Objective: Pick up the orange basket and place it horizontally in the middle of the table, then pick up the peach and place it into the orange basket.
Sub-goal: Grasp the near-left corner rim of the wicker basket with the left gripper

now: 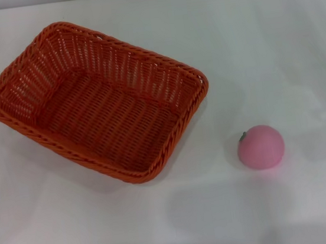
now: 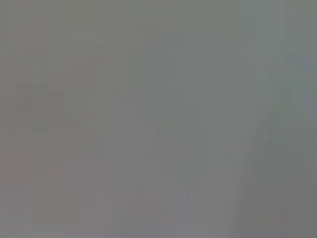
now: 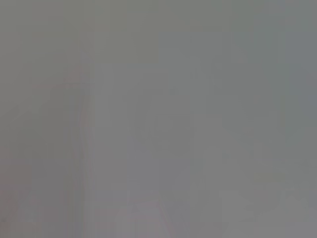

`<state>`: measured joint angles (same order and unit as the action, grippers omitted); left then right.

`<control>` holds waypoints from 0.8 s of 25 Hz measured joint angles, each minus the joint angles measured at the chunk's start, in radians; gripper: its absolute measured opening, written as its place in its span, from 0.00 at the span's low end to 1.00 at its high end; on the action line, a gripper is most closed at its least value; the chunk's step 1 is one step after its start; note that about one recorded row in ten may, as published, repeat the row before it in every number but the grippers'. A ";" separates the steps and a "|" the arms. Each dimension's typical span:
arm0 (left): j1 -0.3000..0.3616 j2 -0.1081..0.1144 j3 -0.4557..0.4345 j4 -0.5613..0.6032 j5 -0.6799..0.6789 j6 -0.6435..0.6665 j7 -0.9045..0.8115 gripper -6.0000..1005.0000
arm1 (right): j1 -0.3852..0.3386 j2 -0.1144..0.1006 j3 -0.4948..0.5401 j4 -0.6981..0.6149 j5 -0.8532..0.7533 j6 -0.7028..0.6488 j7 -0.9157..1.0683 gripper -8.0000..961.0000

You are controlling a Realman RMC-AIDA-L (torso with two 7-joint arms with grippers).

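Note:
The orange basket (image 1: 98,100) lies empty on the white table (image 1: 272,43), left of centre in the head view, turned at a slant with one corner toward the front. The pink peach (image 1: 261,146) rests on the table to the right of the basket, a short gap apart, its small green leaf mark facing left. Neither gripper shows in the head view. Both wrist views hold only a plain grey blur with no fingers and no objects.
Bare white tabletop surrounds the basket and the peach on all sides. The table's far edge runs along the top of the head view.

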<state>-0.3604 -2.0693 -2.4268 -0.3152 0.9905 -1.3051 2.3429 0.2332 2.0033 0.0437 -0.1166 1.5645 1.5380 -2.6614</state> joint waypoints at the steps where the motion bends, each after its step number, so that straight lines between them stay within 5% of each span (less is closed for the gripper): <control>1: 0.006 0.000 0.000 -0.031 0.031 0.019 -0.056 0.79 | 0.000 0.000 0.000 0.000 0.000 0.000 0.000 0.79; 11: 0.056 0.003 -0.006 -0.459 0.477 0.104 -0.690 0.79 | 0.014 -0.001 0.000 -0.003 0.005 -0.010 0.000 0.79; 20: -0.023 0.065 -0.003 -0.742 0.949 -0.025 -1.231 0.78 | 0.019 -0.002 -0.003 0.001 -0.003 -0.013 0.000 0.79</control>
<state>-0.3832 -2.0048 -2.4302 -1.0573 1.9397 -1.3303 1.1117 0.2526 2.0017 0.0409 -0.1152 1.5610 1.5245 -2.6614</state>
